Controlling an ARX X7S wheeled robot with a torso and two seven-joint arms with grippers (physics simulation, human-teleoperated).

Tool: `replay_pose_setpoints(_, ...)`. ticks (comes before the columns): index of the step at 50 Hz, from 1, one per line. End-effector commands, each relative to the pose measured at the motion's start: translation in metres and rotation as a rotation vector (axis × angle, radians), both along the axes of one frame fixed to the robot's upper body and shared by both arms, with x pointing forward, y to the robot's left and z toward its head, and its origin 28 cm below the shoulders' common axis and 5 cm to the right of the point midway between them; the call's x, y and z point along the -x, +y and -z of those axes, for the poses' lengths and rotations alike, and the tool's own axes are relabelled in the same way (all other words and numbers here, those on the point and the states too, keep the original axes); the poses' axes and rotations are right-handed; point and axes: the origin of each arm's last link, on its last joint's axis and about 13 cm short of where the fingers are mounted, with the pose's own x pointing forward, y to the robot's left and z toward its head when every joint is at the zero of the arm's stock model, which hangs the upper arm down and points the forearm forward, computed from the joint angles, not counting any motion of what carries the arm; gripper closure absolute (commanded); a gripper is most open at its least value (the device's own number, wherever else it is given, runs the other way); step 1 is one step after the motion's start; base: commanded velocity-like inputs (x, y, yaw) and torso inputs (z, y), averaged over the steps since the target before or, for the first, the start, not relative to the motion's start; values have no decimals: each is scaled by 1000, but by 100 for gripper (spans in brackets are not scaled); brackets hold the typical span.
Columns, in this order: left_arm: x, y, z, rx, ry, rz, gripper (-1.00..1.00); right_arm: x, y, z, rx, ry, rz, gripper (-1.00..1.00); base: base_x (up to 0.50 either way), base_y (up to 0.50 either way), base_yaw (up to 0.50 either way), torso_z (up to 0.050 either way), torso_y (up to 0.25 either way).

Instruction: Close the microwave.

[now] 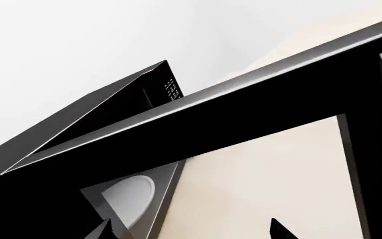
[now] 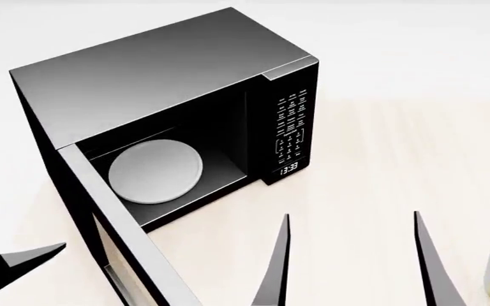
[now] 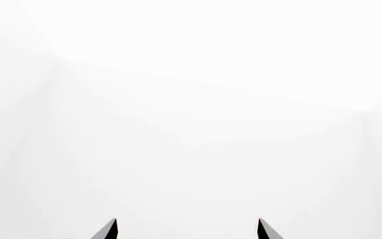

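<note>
Two spread-fingered end effectors, left outside the microwave door's edge, right over bare tabletop.

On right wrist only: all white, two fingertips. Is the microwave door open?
Observer: Yes. In the head view the microwave has its door wide open, angled toward the robot.
Operator: Which arm is nearer the door?
Observer: The left end effector. It is open, on the door's outer side, with a gap between them.
Operator: And the right one?
Observer: The right end effector is open over the table, right of the door, holding nothing.
</note>
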Motion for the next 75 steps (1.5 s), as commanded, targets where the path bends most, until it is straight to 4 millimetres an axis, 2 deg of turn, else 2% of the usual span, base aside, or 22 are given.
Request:
replay_pose_setpoints(1, -12, -13, 8, 26, -13, 15, -100, 0, 0, 1, 0, 4, -2, -100, 0, 0, 0, 0, 0)
replay_pose_setpoints(16, -19, -32, 11, 70, -9, 57, -100, -1, 0, 2, -3, 7, 0, -100, 0, 0, 0, 0, 0)
replay_pose_setpoints(75, -53, -72, 11, 193, -42, 65, -100, -2, -2, 5, -7, 22, -1, -100, 0, 0, 0, 0, 0)
